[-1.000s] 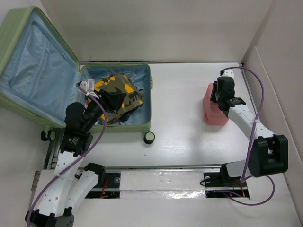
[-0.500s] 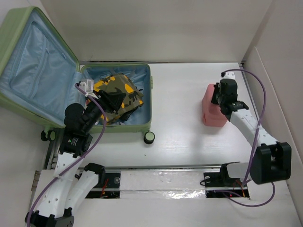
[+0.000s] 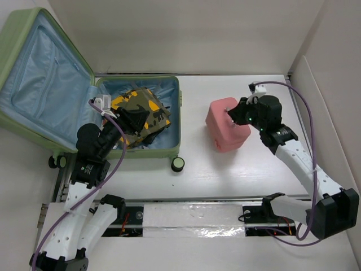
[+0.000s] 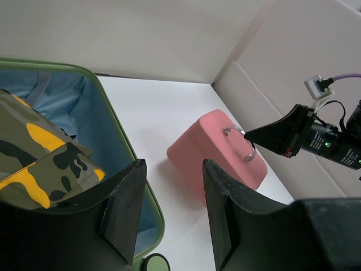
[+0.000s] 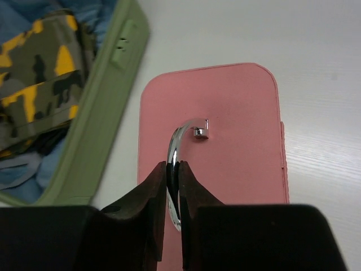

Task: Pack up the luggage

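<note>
Top: luggage (image 3: pixel 39 84) open far left; right gripper (image 3: pixel 237 113) holds pink box (image 3: pixel 223 132) well right of it.
Left wrist: left gripper (image 4: pixel 171 192) apart, empty, over luggage edge.
Right wrist: we see jaws clamped on thin handle (image 5: pixel 176 141); box could swing, slip, clip luggage rim.

White links (image 3: pixel 296 158), purple cables (image 3: pixel 307 116); joints (image 3: pixel 90 152), left tool (image 4: pixel 172 169), right tool (image 5: pixel 173 167) black

Open lane between case and box

We find bare table (image 3: pixel 194 96) between the luggage (image 3: pixel 180 121) wall and the pink box (image 3: pixel 223 132), and more behind the box. Inside the luggage, the camouflage bundle (image 3: pixel 149 104) and the left gripper (image 3: pixel 136 120) over it crowd the middle; its raised lid (image 3: pixel 39 73) walls off the left, the white side panel (image 3: pixel 324 101) the right.
</note>
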